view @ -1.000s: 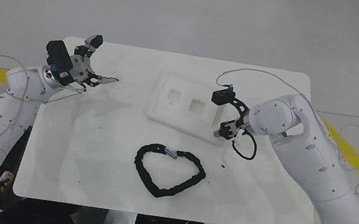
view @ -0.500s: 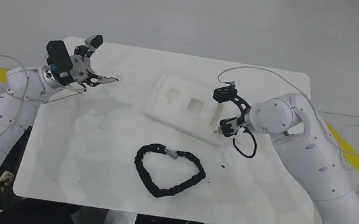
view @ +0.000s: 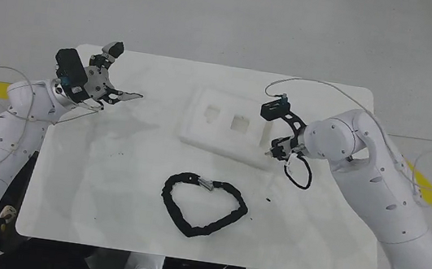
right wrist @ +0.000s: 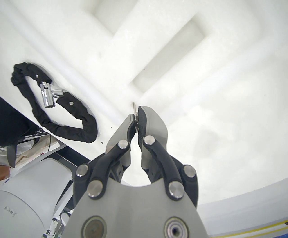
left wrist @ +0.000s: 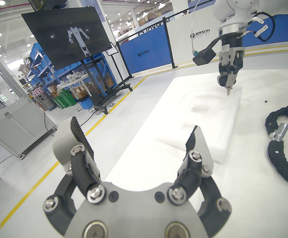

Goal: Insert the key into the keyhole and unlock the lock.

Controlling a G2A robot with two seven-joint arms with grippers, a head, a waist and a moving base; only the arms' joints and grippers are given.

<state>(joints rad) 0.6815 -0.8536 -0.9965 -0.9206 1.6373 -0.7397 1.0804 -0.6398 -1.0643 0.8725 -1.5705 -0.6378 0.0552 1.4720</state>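
A black fabric-covered chain lock (view: pixel 202 206) lies in a loop at the table's front middle, its chrome lock cylinder (view: pixel 203 184) at the top of the loop, also visible as the chrome cylinder (right wrist: pixel 46 95). My right gripper (right wrist: pixel 135 117) is shut on a small metal key (right wrist: pixel 134 107), blade pointing down over the right end of the white foam tray (view: pixel 225 127). In the left wrist view that gripper (left wrist: pixel 228 89) hangs just above the foam. My left gripper (left wrist: pixel 135 137) stands open and empty above the table's far left corner, also seen as the left gripper (view: pixel 120 81).
The foam tray (right wrist: pixel 180 56) has three shallow rectangular recesses. A small dark speck (view: pixel 270 199) lies on the table right of the chain. Bare tabletop (view: pixel 111 186) stretches at the left and right of the chain.
My right gripper has shifted slightly to the right and back with the key, over the foam tray's right end. The left arm and the chain lock have not moved.
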